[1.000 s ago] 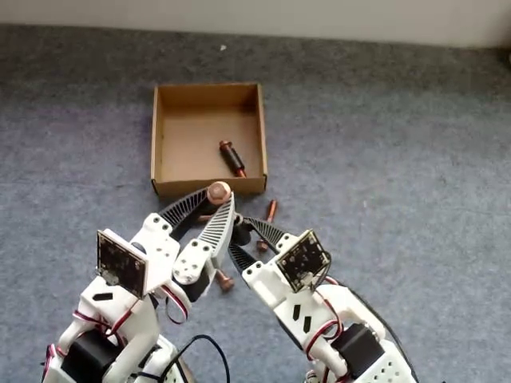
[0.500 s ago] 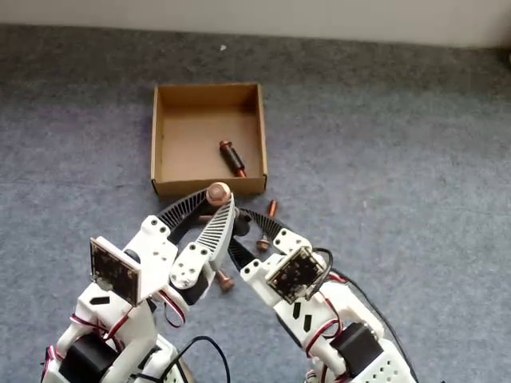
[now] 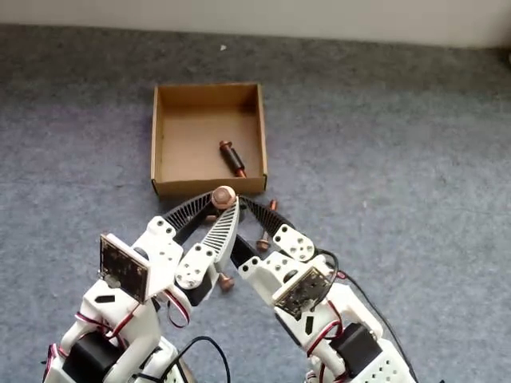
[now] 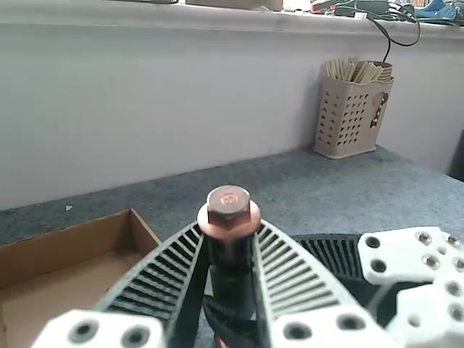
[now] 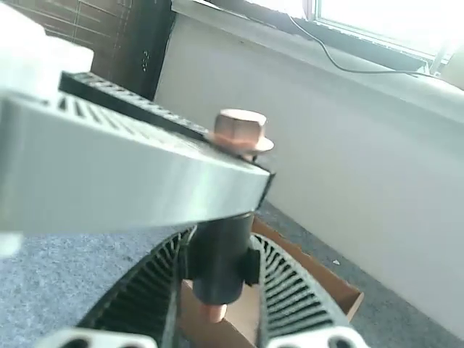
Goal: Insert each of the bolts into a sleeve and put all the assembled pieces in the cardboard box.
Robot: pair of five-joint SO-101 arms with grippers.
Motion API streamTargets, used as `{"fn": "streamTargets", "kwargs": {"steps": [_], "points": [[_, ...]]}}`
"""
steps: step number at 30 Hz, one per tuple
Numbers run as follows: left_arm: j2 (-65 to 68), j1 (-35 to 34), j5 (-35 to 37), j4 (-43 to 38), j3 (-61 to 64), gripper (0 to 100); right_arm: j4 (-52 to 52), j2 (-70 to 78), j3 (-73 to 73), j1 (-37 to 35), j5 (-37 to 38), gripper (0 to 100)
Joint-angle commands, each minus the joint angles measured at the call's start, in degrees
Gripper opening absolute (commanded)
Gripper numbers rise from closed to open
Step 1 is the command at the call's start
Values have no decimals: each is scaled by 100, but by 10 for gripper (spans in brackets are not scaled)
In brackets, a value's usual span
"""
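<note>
- Bolt (image 4: 229,206) stands upright just in front of the cardboard box (image 3: 261,128). Its copper head rises above the left pincer (image 4: 230,241), which is clenched on it just under the head.
- Sleeve (image 5: 216,279), black, sits around the shank with the bolt tip poking out below; the right pincer (image 5: 220,254) grasps it.
- One assembled piece (image 3: 232,158) lies inside the box.
- What seems left: boxing this pair, then the loose bolts (image 3: 263,238) lying on the desk (image 3: 399,159) near the box.

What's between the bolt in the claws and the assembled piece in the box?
High view: only the cardboard box's near wall and bare box floor lie between the held bolt and the assembled piece.
</note>
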Motion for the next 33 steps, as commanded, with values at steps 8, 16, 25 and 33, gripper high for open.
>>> {"fn": "streamTargets", "kwargs": {"steps": [8,16,25,33], "points": [[4,-251,70,193,295,175,-207,-92,-163,-57,35,4],[4,-453,44,967,-119,220,-198,-92,303,-22,35,4],[4,-462,-26,1029,-330,225,-198,-92,875,119,35,4],[4,-1174,-1398,1407,-884,209,-198,-92,1121,673,-53,4]]}}
